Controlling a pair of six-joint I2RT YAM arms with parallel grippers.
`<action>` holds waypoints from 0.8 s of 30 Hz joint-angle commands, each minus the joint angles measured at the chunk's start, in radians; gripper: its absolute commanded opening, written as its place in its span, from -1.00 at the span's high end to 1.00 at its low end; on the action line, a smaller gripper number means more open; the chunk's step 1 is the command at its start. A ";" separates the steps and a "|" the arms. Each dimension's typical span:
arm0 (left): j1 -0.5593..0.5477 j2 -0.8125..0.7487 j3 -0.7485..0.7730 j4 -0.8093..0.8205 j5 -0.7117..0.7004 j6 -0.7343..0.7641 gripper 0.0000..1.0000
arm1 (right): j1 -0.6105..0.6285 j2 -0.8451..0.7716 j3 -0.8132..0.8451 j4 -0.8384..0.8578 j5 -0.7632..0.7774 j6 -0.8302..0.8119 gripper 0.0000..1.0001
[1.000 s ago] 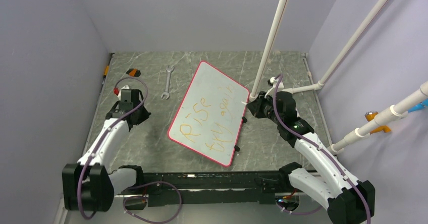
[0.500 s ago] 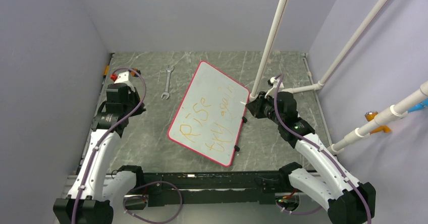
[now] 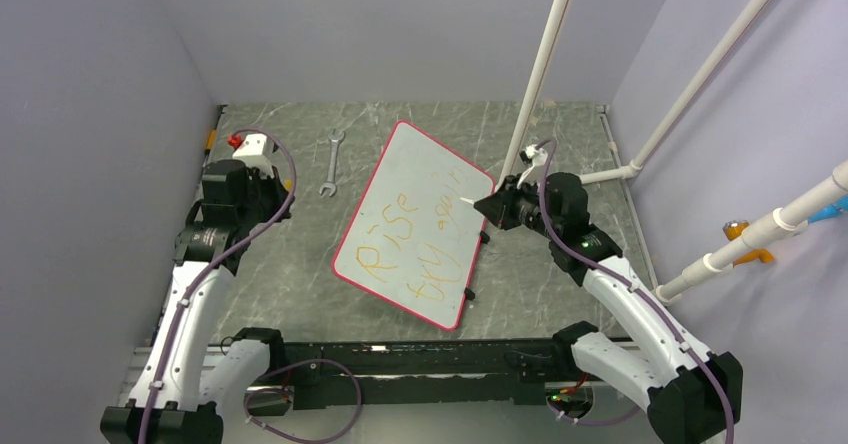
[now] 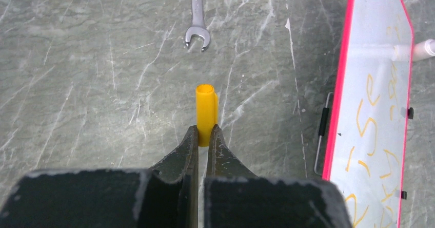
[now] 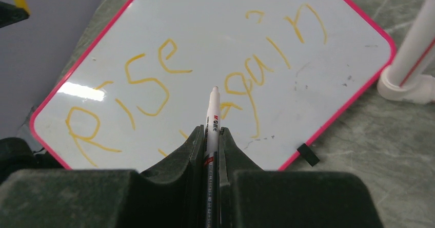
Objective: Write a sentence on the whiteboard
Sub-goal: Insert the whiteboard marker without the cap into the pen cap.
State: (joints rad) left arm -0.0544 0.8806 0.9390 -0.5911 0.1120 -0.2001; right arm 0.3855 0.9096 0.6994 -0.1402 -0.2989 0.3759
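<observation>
The right gripper (image 5: 211,135) has its jaws shut tight on the pen (image 5: 212,110). The pen points at the whiteboard (image 3: 420,159), which lies slanted in the middle of the table (image 3: 290,264). The sentence (image 3: 418,236) on it looks done. The left gripper (image 4: 203,133), at 9 o'clock from the whiteboard, pinches a yellow cap (image 4: 206,107).

If the pen dips, it may scribble over the sentence. The right gripper may bump the white pipe (image 3: 540,74) close at its 12 o'clock.

The table is grey stone with white lines. A wrench (image 4: 197,12) lies at 11 o'clock from the whiteboard. Purple walls (image 3: 380,24) stand around.
</observation>
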 commanded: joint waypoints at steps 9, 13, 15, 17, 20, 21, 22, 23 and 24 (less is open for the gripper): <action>-0.207 0.022 0.116 -0.033 0.052 0.140 1.00 | 0.004 0.081 0.129 0.062 -0.214 -0.013 1.00; -0.224 0.090 0.203 -0.074 0.150 0.161 1.00 | 0.009 0.098 0.159 0.052 -0.286 -0.017 1.00; -0.234 0.139 0.269 -0.107 0.234 0.229 1.00 | 0.009 0.098 0.163 0.070 -0.328 -0.014 1.00; -0.248 0.169 0.289 -0.105 0.270 0.270 1.00 | 0.010 0.094 0.159 0.095 -0.376 -0.013 1.00; -0.263 0.193 0.307 -0.084 0.325 0.300 1.00 | 0.012 0.092 0.160 0.101 -0.412 -0.013 1.00; -0.268 0.203 0.316 -0.083 0.340 0.304 1.00 | 0.012 0.091 0.160 0.101 -0.424 -0.017 1.00; -0.272 0.213 0.326 -0.082 0.357 0.307 1.00 | 0.012 0.090 0.159 0.103 -0.436 -0.017 1.00; -0.278 0.223 0.335 -0.081 0.374 0.311 1.00 | 0.011 0.089 0.158 0.105 -0.449 -0.021 1.00; -0.284 0.232 0.344 -0.079 0.392 0.319 1.00 | 0.011 0.089 0.160 0.106 -0.461 -0.023 1.00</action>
State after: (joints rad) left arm -0.3195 1.0882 1.2186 -0.6800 0.3843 0.0597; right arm 0.3943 1.0084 0.8211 -0.1032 -0.6678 0.3660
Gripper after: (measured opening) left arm 0.060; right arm 0.131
